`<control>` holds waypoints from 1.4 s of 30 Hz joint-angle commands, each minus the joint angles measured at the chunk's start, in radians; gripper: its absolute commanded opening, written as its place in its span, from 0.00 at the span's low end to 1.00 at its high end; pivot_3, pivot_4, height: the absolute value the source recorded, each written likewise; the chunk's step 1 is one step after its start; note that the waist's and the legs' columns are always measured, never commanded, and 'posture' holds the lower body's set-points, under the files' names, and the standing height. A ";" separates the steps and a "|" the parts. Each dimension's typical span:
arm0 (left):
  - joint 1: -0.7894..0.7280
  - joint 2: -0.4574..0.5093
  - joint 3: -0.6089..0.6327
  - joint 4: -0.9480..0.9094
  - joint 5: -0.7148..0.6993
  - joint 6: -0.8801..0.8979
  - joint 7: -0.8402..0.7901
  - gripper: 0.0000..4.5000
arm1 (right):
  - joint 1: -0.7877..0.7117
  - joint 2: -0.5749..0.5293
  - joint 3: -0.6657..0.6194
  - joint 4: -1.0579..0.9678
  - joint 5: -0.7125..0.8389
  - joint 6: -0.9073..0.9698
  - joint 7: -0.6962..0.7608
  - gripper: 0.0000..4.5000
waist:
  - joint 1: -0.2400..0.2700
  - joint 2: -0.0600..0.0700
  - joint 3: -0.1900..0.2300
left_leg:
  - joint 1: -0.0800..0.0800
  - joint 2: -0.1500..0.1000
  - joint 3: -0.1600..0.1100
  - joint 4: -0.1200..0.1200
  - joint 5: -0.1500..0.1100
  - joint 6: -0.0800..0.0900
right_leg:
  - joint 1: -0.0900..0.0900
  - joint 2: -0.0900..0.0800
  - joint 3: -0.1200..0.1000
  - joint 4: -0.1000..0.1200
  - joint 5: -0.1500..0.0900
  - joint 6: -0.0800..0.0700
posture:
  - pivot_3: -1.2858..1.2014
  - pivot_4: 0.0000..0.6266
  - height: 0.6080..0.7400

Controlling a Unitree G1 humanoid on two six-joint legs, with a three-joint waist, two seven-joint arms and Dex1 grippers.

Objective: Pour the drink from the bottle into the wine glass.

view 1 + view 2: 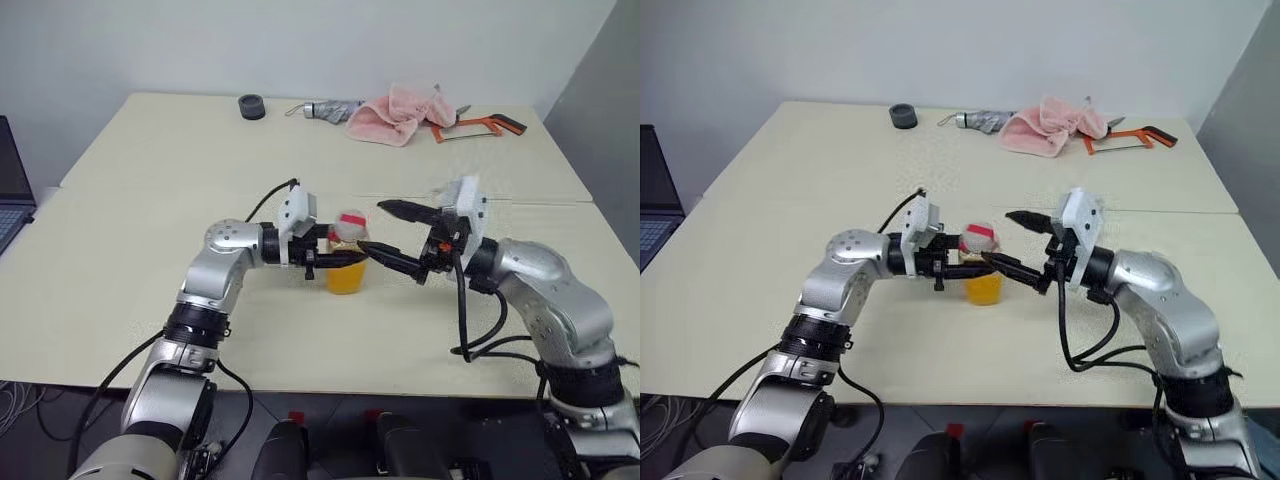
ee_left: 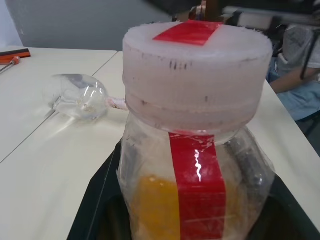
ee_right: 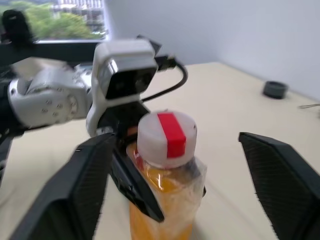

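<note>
Capped bottle of orange drink in clamped left gripper; right gripper spread.

Probably a lab or workshop: plain cream tables against a bare wall, a laptop at left, a hacksaw and pink cloth at upper right.

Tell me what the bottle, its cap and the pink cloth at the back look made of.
Bottle: thin clear plastic, glossy, crinkled wrap over it.
Cap: matte whitish plastic, faintly ridged, with glossy red tape.
Pink cloth: soft towelling, it seems; it lies rumpled.
</note>
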 commanded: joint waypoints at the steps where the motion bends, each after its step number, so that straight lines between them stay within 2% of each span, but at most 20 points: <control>1: -0.050 -0.017 0.001 0.021 0.004 -0.051 0.005 0.41 | 0.037 0.069 0.037 -0.142 -0.040 0.116 -0.214 1.00 | -0.001 0.000 0.000 | 0.000 0.000 0.000 0.000 0.000 0.000 | 0.000 0.000 0.000 0.000 0.000 0.000 | 0.52 0.24 1.00; 5: -0.084 -0.042 -0.015 0.083 0.020 -0.082 -0.014 0.41 | 0.038 0.150 0.106 -0.153 -0.144 0.161 -0.381 1.00 | -0.001 0.000 0.000 | 0.001 -0.001 0.001 0.001 0.000 0.000 | 0.000 0.001 0.001 0.001 0.000 0.000 | 0.52 0.24 1.00; 9: -0.117 -0.057 -0.031 0.143 0.035 -0.119 -0.044 0.41 | 0.026 0.210 0.158 -0.126 -0.227 0.153 -0.467 1.00 | -0.002 0.000 0.000 | 0.000 -0.001 0.001 0.001 0.000 0.000 | 0.000 0.001 0.001 0.001 0.000 0.000 | 0.52 0.24 1.00; 19: -0.175 -0.077 -0.031 0.260 0.058 -0.188 -0.086 0.41 | 0.022 0.285 0.177 -0.092 -0.299 0.137 -0.511 1.00 | -0.002 0.000 0.000 | 0.000 -0.001 0.001 0.001 0.000 0.000 | 0.000 0.001 0.001 0.001 0.000 0.000 | 0.52 0.24 1.00; 22: -0.180 -0.082 -0.029 0.271 0.061 -0.201 -0.087 0.41 | 0.026 0.290 0.177 -0.086 -0.299 0.132 -0.502 0.87 | -0.003 0.000 0.000 | 0.000 -0.001 0.001 0.000 0.000 0.000 | 0.000 0.001 0.001 0.001 0.000 0.000 | 0.52 0.24 1.00; 28: -0.172 -0.084 -0.023 0.264 0.062 -0.211 -0.082 0.41 | 0.025 0.270 0.182 -0.069 -0.285 0.104 -0.436 0.42 | -0.003 0.000 0.000 | 0.000 -0.001 0.001 0.000 0.000 0.000 | 0.000 0.001 0.001 0.001 0.000 0.000 | 0.52 0.24 1.00; 32: -0.161 -0.078 -0.021 0.238 0.061 -0.205 -0.069 0.41 | 0.023 0.221 0.181 -0.030 -0.219 0.044 -0.286 0.42 | -0.003 0.000 0.000 | 0.000 -0.002 0.001 0.000 0.000 0.000 | 0.000 0.001 0.001 0.001 0.000 0.000 | 0.52 0.24 1.00; 35: -0.144 -0.072 -0.021 0.203 0.060 -0.194 -0.062 0.41 | 0.001 0.130 0.142 0.049 -0.132 -0.040 -0.063 0.42 | -0.003 0.000 0.000 | 0.000 -0.002 0.001 0.000 0.000 0.000 | 0.000 0.001 0.000 0.001 0.000 0.000 | 0.52 0.24 1.00; 38: -0.123 -0.065 -0.020 0.164 0.057 -0.178 -0.059 0.41 | -0.059 0.027 0.121 0.159 -0.083 -0.085 0.134 0.42 | -0.003 0.000 0.000 | 0.001 -0.002 0.001 0.000 0.000 0.000 | 0.000 0.001 0.000 0.001 0.000 0.000 | 0.52 0.24 1.00; 42: -0.096 -0.061 -0.023 0.118 0.055 -0.164 -0.051 0.40 | -0.226 -0.106 0.116 0.405 -0.075 -0.136 0.388 0.42 | -0.005 0.002 0.001 | 0.002 -0.001 0.002 0.001 0.000 0.000 | 0.000 0.002 0.001 0.001 0.000 0.000 | 0.52 0.24 1.00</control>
